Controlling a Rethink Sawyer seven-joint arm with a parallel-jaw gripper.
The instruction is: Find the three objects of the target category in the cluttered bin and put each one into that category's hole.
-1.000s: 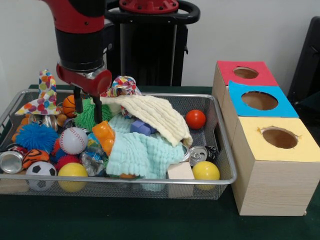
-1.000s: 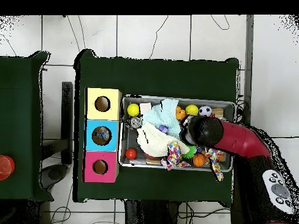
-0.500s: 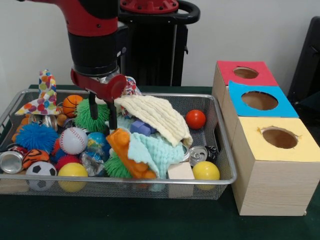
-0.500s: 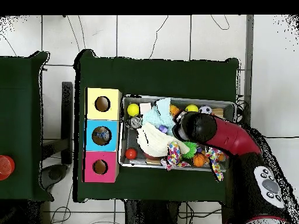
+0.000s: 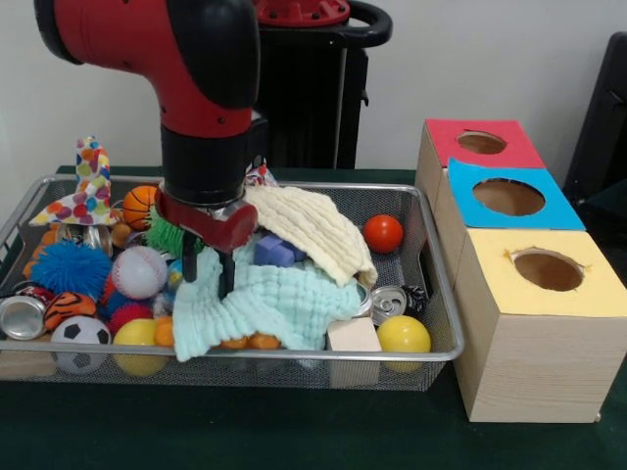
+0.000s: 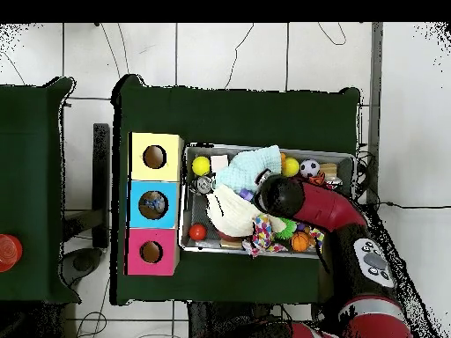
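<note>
My gripper (image 5: pixel 208 272) hangs low in the wire bin (image 5: pixel 436 294), left of centre. Its two dark fingers (image 5: pixel 187 264) stand apart, open, pressed into the top of a mint cloth (image 5: pixel 279 305) that drapes over orange toys. A cream cloth (image 5: pixel 315 227) lies behind it, over a purple block (image 5: pixel 276 250). Loose around it are a baseball (image 5: pixel 139 272), a red ball (image 5: pixel 383 233), a yellow ball (image 5: pixel 403 334) and a can (image 5: pixel 388 300). In the overhead view the arm's head (image 6: pixel 282 194) hides the fingers; the mint cloth (image 6: pixel 247 168) shows beside it.
Three boxes with top holes stand right of the bin: red (image 5: pixel 480 144), blue (image 5: pixel 509 197), yellow (image 5: pixel 549 270). The bin's left end holds a blue spiky ball (image 5: pixel 71 266), a soccer ball (image 5: pixel 80 333), a basketball (image 5: pixel 140 206), a second can (image 5: pixel 20 316) and a patterned cloth (image 5: pixel 86 192).
The gripper has moved right and toward the bin's front, and dropped lower. The mint cloth has spread left and now covers the orange toy that lay on top.
</note>
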